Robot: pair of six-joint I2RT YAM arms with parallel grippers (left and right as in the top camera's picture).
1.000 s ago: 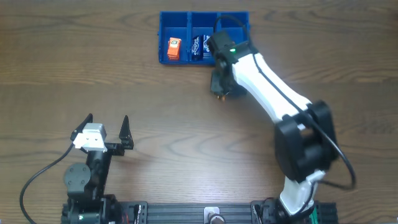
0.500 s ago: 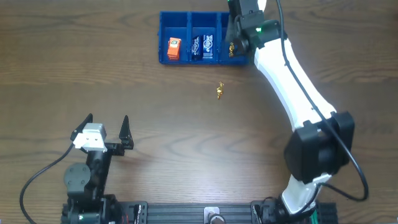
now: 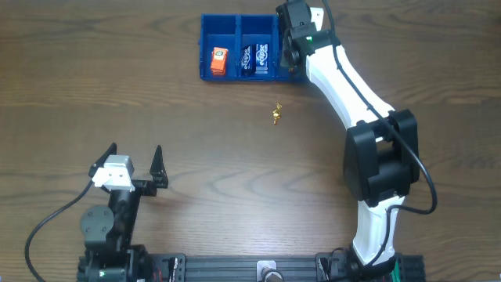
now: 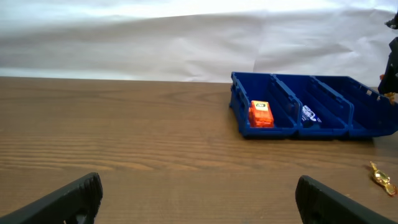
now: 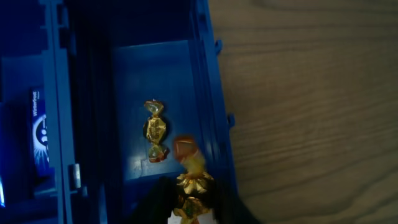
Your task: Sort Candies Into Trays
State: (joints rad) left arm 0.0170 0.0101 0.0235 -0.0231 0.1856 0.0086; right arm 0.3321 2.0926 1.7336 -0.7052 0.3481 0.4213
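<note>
right pincer had swung over the blue tray, gripping a gold candy; left pincer stood wide.

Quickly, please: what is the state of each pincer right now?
Left pincer: open, holding nothing.
Right pincer: shut on a gold-wrapped candy, above the blue tray.

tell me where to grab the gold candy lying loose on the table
Grip the gold candy by its fat middle, straight from above, closing across its short width. It lies flat on the open table, and its twisted ends are thin.
</note>
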